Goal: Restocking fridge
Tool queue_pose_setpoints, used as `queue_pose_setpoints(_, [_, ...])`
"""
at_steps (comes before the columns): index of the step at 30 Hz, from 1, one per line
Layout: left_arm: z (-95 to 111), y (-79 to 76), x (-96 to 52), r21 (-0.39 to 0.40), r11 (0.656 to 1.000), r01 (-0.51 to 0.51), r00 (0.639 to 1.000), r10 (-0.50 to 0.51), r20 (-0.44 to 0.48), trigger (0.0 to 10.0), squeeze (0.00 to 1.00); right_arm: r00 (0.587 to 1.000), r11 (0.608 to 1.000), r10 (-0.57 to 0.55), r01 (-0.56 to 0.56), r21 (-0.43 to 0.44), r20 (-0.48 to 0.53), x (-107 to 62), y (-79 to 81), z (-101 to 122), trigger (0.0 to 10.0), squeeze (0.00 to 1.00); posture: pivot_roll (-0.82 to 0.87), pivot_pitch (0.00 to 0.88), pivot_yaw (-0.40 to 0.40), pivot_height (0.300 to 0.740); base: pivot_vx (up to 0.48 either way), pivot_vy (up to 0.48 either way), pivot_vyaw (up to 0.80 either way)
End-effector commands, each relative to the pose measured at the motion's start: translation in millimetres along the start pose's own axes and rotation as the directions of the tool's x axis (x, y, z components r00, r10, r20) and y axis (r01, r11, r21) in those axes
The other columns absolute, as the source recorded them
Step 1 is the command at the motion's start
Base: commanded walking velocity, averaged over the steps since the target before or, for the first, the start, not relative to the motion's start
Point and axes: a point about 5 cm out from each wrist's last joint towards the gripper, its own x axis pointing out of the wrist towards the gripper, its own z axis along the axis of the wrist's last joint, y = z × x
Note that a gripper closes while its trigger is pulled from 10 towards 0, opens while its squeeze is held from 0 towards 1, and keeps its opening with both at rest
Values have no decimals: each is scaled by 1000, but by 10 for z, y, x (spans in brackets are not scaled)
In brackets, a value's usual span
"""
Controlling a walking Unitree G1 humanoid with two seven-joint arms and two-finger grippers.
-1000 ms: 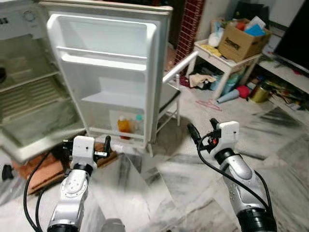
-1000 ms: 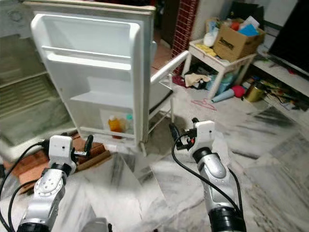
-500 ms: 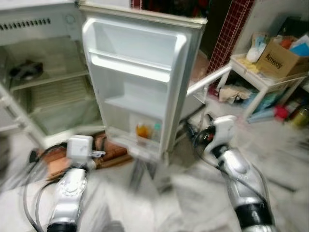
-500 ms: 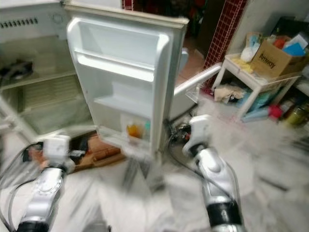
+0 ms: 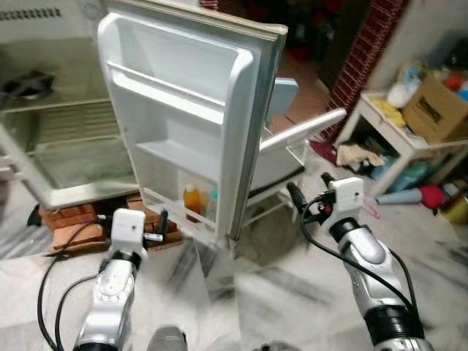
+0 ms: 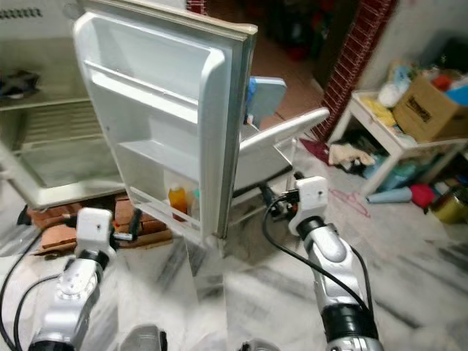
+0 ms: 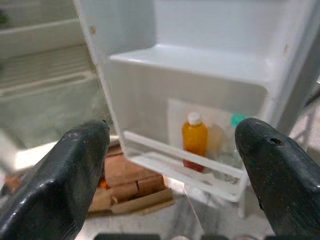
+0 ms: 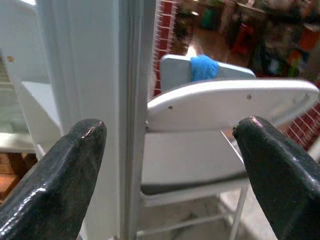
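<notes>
The white fridge (image 5: 58,139) stands open, its door (image 5: 183,95) swung out towards me. An orange bottle (image 7: 194,139) stands in the door's lowest rack, with a clear teal-capped bottle (image 7: 234,125) beside it. My left gripper (image 7: 172,132) is open and empty, low in front of the door and pointing at that rack. My right gripper (image 5: 308,189) is also open and empty. It hovers to the right of the door's edge, facing the white plastic chair (image 8: 210,150).
The fridge rests on red bricks (image 5: 73,223). A blue cloth (image 8: 204,67) hangs on the chair back behind the door. A white table (image 5: 380,139) with a cardboard box (image 5: 435,110) and clutter stands at the right. Marble floor (image 5: 278,292) lies open ahead.
The whole view has shifted and sharpened, so the camera moved; the fridge door now appears further left and nearer. Both arms have moved slightly, fingers still open.
</notes>
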Motion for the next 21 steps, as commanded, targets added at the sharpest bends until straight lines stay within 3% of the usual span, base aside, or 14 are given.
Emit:
queue_pose_setpoints(1, [-16,51,-11,11,1000,-19,1000,19,-10,10000,0,999,999,41,-41,-10,3,25,90,-5,10000,0,88,0,-76,740,0,-349,788])
queue_pose_setpoints(10, [-43,118,-75,-36,997,-62,998,61,-11,10000,0,999,999,52,-52,11,-16,-41,179,-107,10000,0,94,0,-82,740,0,-33,765])
queue_pose_setpoints(15, [-22,124,-97,-43,998,-47,999,47,20,10000,0,1000,999,14,-15,31,8,-42,187,-89,10000,0,87,0,-77,740,0,0,0])
queue_pose_setpoints(21, [3,125,-115,-54,997,-47,998,49,39,10000,0,998,994,-63,61,86,11,-44,153,-86,10000,0,83,0,-75,740,277,0,0])
